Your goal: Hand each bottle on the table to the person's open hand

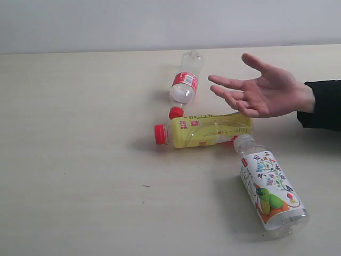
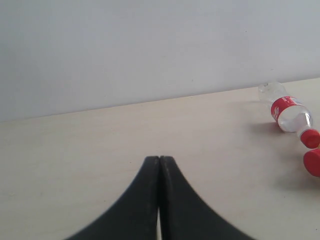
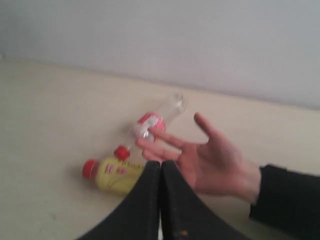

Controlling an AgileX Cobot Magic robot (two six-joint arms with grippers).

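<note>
Yellow bottle point(image 1: 208, 129), floral bottle point(image 1: 272, 191), small bottle point(image 1: 184, 82), all 3 lying capped

worktop point(image 1: 80, 160): pale beige, matt, smooth, with faint wood grain.
small bottle point(image 1: 185, 85): clear glossy plastic; shiny red film label; red plastic cap.
yellow bottle point(image 1: 210, 129): translucent yellow plastic, glossy; red plastic cap.
floral bottle point(image 1: 272, 192): clear glossy plastic; printed film label; white plastic cap.
sleeve point(image 1: 325, 104): dark matt cloth.
left end effector point(image 2: 159, 159): black, matt, smooth.
right end effector point(image 3: 160, 163): black, matt, smooth.
</note>
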